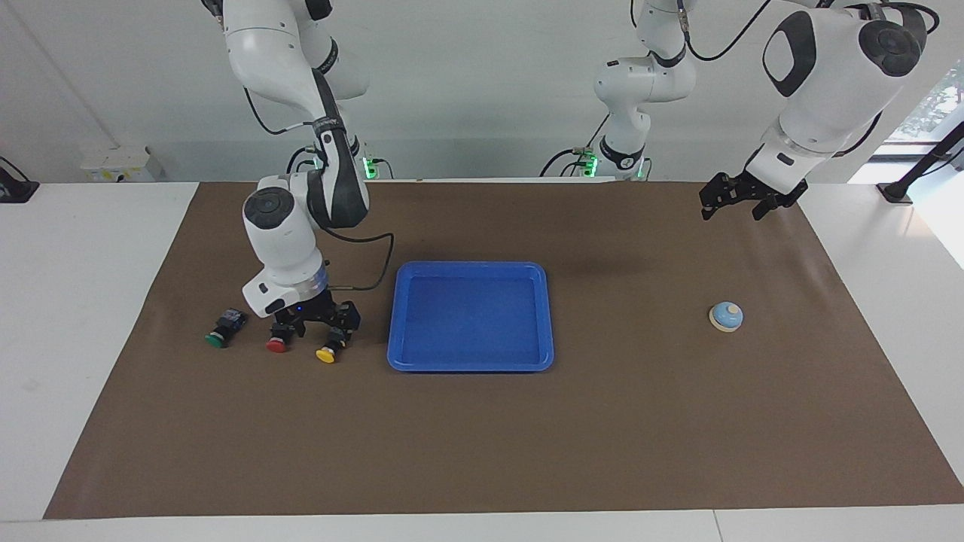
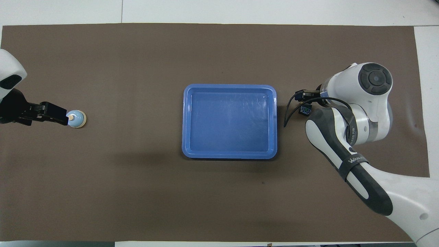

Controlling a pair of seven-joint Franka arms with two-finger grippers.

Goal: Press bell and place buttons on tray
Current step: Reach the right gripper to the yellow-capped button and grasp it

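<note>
The blue tray [image 1: 470, 316] sits bare in the middle of the counter [image 1: 482, 436], so no button is placed yet. The green button [image 1: 218, 339], red button [image 1: 277, 345] and yellow button [image 1: 326, 354] lie beside it, toward the right arm's end. The right gripper [image 1: 316, 325] is down among them; its fingers are open and grip nothing. The left gripper [image 1: 734, 202] hangs with fingers spread over the counter, the bell [image 1: 726, 316] apart from it. Nothing blocks the way.

A bright-blue tray [image 1: 471, 360] sits on a plain brown mat [image 1: 482, 452] over a white table [image 1: 75, 301], with a light-blue bell [image 1: 727, 316] on a cream base, green [image 1: 216, 340], red [image 1: 276, 345] and yellow [image 1: 325, 355] capped black buttons, and white-and-black arms.
</note>
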